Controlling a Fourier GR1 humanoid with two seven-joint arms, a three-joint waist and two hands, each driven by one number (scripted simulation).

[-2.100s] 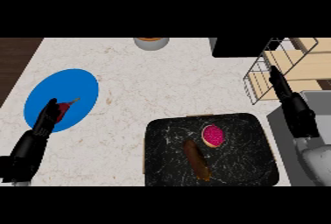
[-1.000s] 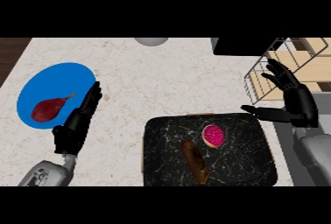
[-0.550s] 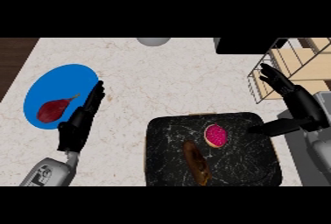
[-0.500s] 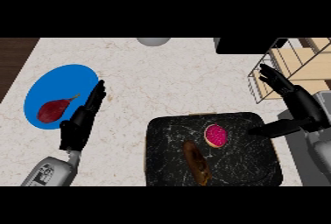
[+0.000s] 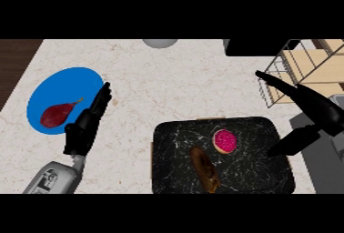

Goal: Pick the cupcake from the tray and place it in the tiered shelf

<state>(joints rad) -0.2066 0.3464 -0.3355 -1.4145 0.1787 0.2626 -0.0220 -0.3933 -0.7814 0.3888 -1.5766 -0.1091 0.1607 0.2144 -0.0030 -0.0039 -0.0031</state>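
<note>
**Head view: cupcake untouched on tray**

Nearest, dark marbled tray [image 5: 269, 182], with brown pastry [image 5: 205, 169] low and pink-topped cupcake [image 5: 224, 140] just above it, apart. Likely light, soft on top, easily smeared; best taken by the sides, below the frosting. Right hand [image 5: 310, 109] spread wide, thumb over tray edge, grasping nothing. Left hand [image 5: 87, 123] straight, resting beside blue plate [image 5: 74, 82]. Farthest, tiered shelf [image 5: 306, 63].

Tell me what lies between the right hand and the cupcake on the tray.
In the head view, nothing: only bare dark surface of the tray separates the right hand from the cupcake. The brown pastry lies lower, off that line.
</note>
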